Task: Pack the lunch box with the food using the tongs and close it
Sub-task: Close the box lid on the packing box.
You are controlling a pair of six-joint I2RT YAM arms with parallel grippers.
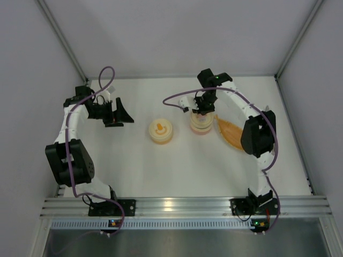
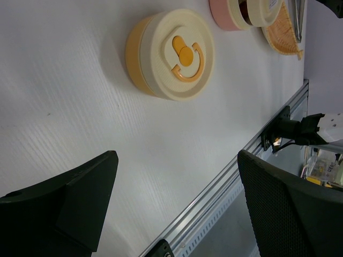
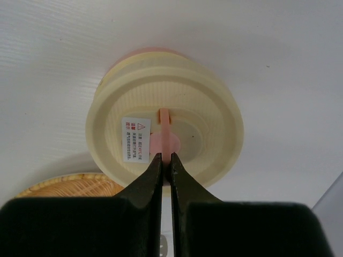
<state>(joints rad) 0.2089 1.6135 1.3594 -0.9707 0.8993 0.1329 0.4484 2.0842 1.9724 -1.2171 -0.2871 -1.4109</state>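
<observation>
The right gripper is pinched shut on the pink tab handle of the cream round lid atop the pink round lunch box. The left gripper gapes wide and empty above the white worktop. Next to the orange woven tray beside the box lie slim grey metal tongs.

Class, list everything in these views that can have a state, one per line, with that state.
left gripper: open, holding nothing.
right gripper: shut on the tab of the pink-handled lid.
pink-handled lid: gripped over the pink lunch box, apparently tilted and not seated.
pink lunch box: upright, not fully closed.
orange lunch box: upright, lid on.
tongs: lying next to the woven tray, unheld.
</observation>
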